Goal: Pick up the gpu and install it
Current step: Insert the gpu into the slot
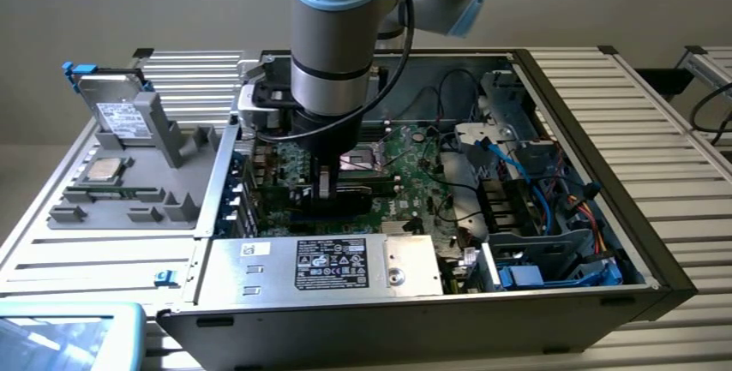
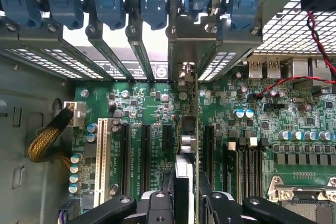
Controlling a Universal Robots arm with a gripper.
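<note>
The gpu (image 2: 190, 129) stands on edge over the green motherboard (image 2: 152, 103), seen from above as a thin line between the black expansion slots. Its silver bracket (image 2: 190, 45) sits at the case's rear slot openings, under the blue latches (image 2: 152, 1). My gripper (image 2: 187, 198) is shut on the card's upper edge, one finger on each face. In the exterior view the gripper (image 1: 326, 184) reaches down into the open computer case (image 1: 572, 80), and the gpu (image 1: 295, 203) shows as a dark card low over the motherboard (image 1: 417, 152). Whether its edge connector sits in a slot is hidden.
A silver power supply (image 1: 332, 264) lies at the case's near side, and a drive cage with blue cables (image 1: 537, 217) is on the exterior view's right. A grey fixture (image 1: 126, 182) outside the case holds a hard drive (image 1: 120, 118). Beside the white slot (image 2: 101, 156) runs a yellow cable bundle (image 2: 44, 142).
</note>
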